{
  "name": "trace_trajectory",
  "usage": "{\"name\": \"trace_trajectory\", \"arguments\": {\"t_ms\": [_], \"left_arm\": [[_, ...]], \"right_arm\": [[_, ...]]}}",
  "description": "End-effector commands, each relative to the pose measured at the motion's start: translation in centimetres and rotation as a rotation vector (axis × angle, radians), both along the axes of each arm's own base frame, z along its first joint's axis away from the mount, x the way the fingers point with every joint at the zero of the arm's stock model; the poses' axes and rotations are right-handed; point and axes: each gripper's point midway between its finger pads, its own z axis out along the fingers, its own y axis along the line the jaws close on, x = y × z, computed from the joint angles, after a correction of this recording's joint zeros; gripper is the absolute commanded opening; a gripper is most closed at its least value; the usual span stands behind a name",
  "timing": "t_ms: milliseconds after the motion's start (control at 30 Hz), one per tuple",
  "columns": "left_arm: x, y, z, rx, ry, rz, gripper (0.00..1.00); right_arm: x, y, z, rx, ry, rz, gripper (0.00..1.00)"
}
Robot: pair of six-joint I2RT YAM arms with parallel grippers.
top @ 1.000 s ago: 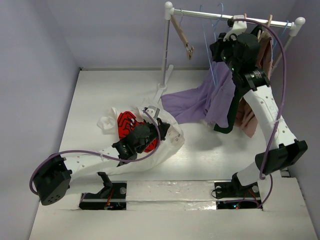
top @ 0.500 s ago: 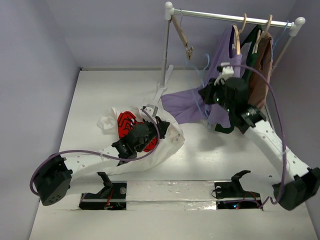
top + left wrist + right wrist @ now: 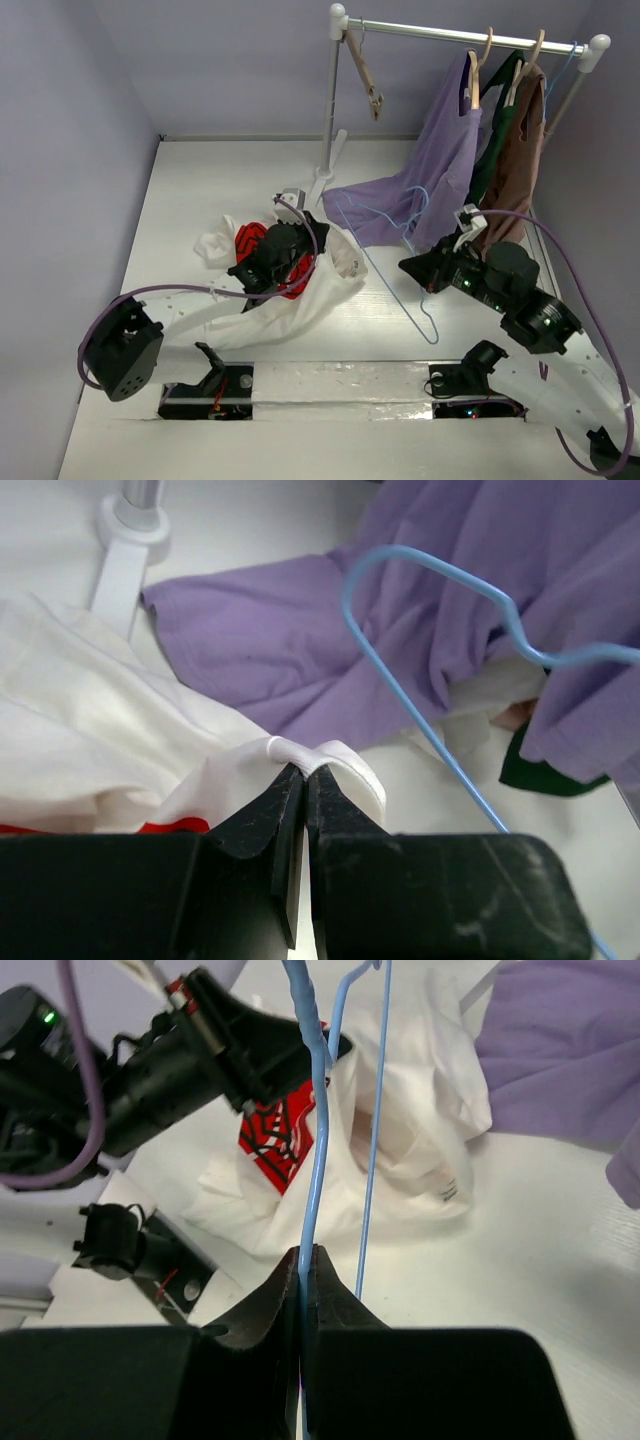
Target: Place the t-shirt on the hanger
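The white t-shirt (image 3: 320,285) with its red graphic (image 3: 248,240) lies crumpled on the table left of centre. My left gripper (image 3: 303,222) is shut on a fold of its white fabric (image 3: 320,755), at the shirt's far right edge. The light-blue wire hanger (image 3: 390,275) slants over the table between the t-shirt and my right arm. My right gripper (image 3: 412,268) is shut on one of its wires (image 3: 318,1110). In the right wrist view the t-shirt (image 3: 420,1160) lies beyond the hanger. The hanger's bend also shows in the left wrist view (image 3: 440,575).
A clothes rail (image 3: 460,32) stands at the back right. A purple shirt (image 3: 440,150) hangs from it and trails onto the table (image 3: 375,205) behind the hanger. Brown and dark green garments (image 3: 515,150) hang to its right. A tan wooden hanger (image 3: 365,75) dangles at the rail's left end.
My right arm has come down from the rail to well above the table with the blue hanger in its grip. My left gripper has shifted slightly away from me with the t-shirt fold.
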Motion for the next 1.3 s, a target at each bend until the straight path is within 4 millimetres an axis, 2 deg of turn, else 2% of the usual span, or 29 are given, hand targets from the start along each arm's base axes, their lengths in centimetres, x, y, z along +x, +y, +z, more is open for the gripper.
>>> {"name": "trace_trajectory", "arguments": {"t_ms": [0, 167, 300, 400, 433, 500, 567, 800, 1000, 1100, 1133, 1200, 1267], "left_arm": [[2.3, 0.4, 3.0, -0.046, -0.047, 0.059, 0.00], [3.5, 0.8, 3.6, -0.036, -0.053, 0.085, 0.00], [4.2, 0.8, 4.6, -0.041, -0.065, 0.096, 0.00], [4.1, 0.2, 5.1, -0.058, -0.066, 0.072, 0.00], [4.1, 0.2, 5.4, -0.064, -0.072, 0.069, 0.00], [3.7, -0.1, 5.4, -0.075, -0.066, 0.044, 0.00], [3.3, 0.0, 5.6, -0.083, -0.068, 0.035, 0.00], [1.2, 1.8, 5.8, -0.076, -0.073, 0.026, 0.00], [-1.0, 0.9, 6.8, -0.095, -0.079, -0.071, 0.00], [-2.7, -0.1, 8.5, -0.123, -0.101, -0.140, 0.00], [-3.5, -0.3, 9.2, -0.130, -0.109, -0.157, 0.00], [-5.0, -1.0, 11.1, -0.136, -0.133, -0.188, 0.00], [-5.9, -0.3, 11.9, -0.114, -0.127, -0.151, 0.00]], "right_arm": [[-2.3, -0.2, 0.5, 0.032, 0.027, 0.061, 0.00], [-4.4, -0.4, 0.6, 0.023, 0.041, 0.131, 0.00], [-5.1, -0.6, 0.1, 0.022, 0.059, 0.148, 0.00], [-5.1, 0.2, -1.7, 0.020, 0.105, 0.170, 0.00], [-4.7, 0.5, -1.8, 0.033, 0.098, 0.174, 0.00], [-4.0, 1.0, -3.4, 0.022, 0.126, 0.163, 0.00], [-3.0, 1.2, -3.3, 0.025, 0.102, 0.140, 0.00], [-1.0, 1.9, -1.2, 0.070, 0.018, 0.099, 0.00], [0.1, 4.2, -2.0, 0.075, 0.018, 0.119, 0.00], [0.5, 5.5, -2.5, 0.060, 0.003, 0.111, 0.00], [0.6, 6.1, -1.7, 0.086, -0.025, 0.113, 0.00], [0.6, 6.8, -1.5, 0.096, -0.054, 0.083, 0.00], [1.1, 7.2, -0.4, 0.124, -0.099, 0.053, 0.00]]}}
